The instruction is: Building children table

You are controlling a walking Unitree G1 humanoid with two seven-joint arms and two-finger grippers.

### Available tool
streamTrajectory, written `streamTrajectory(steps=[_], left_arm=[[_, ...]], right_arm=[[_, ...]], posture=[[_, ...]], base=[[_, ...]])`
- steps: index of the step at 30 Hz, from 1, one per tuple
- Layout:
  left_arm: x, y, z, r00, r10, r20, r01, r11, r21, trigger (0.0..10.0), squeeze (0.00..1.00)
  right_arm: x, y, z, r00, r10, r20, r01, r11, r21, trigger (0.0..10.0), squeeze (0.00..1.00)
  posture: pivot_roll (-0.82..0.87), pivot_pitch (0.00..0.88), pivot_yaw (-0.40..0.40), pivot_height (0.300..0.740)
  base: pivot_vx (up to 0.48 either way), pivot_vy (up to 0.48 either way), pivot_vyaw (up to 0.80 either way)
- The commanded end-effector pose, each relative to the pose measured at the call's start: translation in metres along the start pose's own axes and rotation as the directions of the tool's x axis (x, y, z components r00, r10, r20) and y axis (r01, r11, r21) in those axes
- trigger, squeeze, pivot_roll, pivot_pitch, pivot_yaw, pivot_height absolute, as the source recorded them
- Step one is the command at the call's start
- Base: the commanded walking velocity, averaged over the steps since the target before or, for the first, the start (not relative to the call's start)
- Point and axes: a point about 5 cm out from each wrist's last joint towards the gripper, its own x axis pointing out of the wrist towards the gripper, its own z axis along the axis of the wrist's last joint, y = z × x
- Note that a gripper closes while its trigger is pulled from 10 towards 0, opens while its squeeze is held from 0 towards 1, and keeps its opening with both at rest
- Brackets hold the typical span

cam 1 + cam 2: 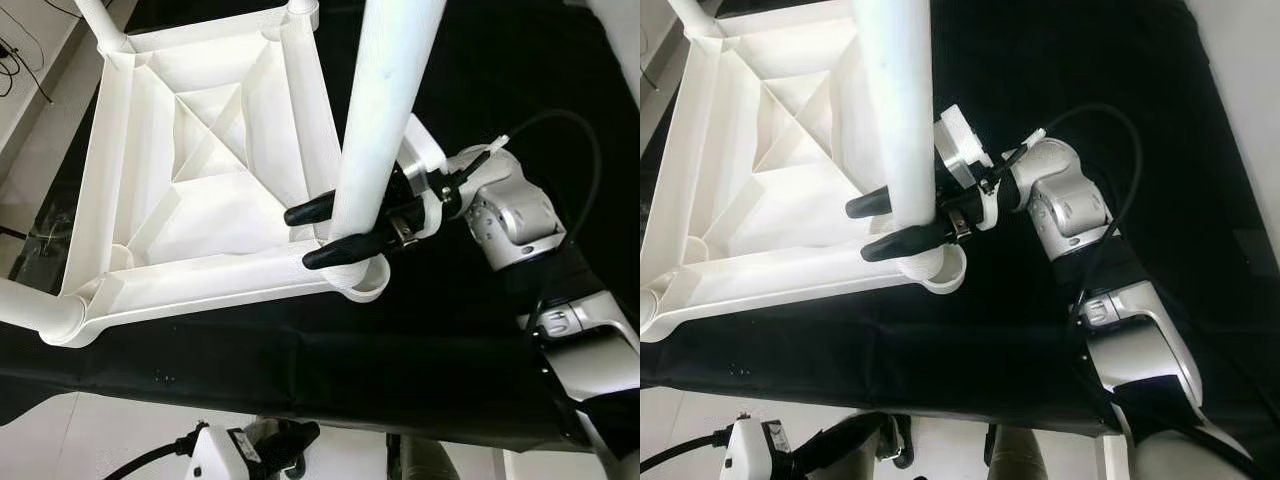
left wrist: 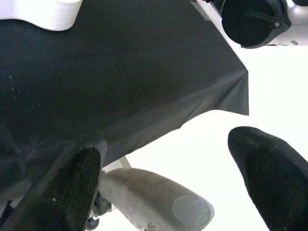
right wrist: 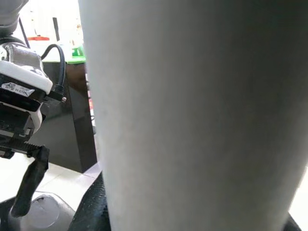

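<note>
The left gripper (image 1: 285,445) hangs low with fingers apart, holding nothing; farther, the right gripper (image 1: 325,232) clasps the white leg (image 1: 385,110) above the corner socket (image 1: 365,278) of the upturned tabletop (image 1: 190,170); keep the leg straight and press down evenly, I think.

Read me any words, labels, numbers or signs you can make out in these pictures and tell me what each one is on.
No text can be read.
White sticker on the left gripper body: dark print, too small and blurred.
Small label on the same gripper in the left eye view: too small.
White table leg, upturned white tabletop, black cloth: no markings.
</note>
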Motion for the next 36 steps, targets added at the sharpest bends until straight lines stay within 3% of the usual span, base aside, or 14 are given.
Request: streamTrajectory(steps=[1, 29, 36], left_arm=[[-0.003, -0.004, -0.002, 1.0, -0.007, -0.015, 0.006, 1.0, -0.024, 10.0, 0.0], [-0.003, -0.003, 0.0, 1.0, -0.002, -0.01, 0.002, 1.0, -0.015, 10.0, 0.0], [-0.003, -0.003, 0.001, 1.0, -0.002, -0.009, 0.001, 1.0, -0.013, 10.0, 0.0]], right_arm=[[0.001, 0.002, 0.0, 1.0, 0.025, -0.01, -0.025, 1.0, -0.001, 10.0, 0.0], [0.0, 0.029, 0.003, 0.986, 0.165, -0.03, -0.164, 0.986, 0.031, 10.0, 0.0], [0.001, 0.024, -0.003, 0.989, 0.138, -0.043, -0.138, 0.99, 0.013, 10.0, 0.0]], posture=[[0.14, 0.463, 0.08, 0.74], [0.13, 0.461, 0.079, 0.74], [0.13, 0.46, 0.079, 0.74]], base=[[0.0, 0.0, 0.0], [0.0, 0.0, 0.0], [0.0, 0.0, 0.0]])
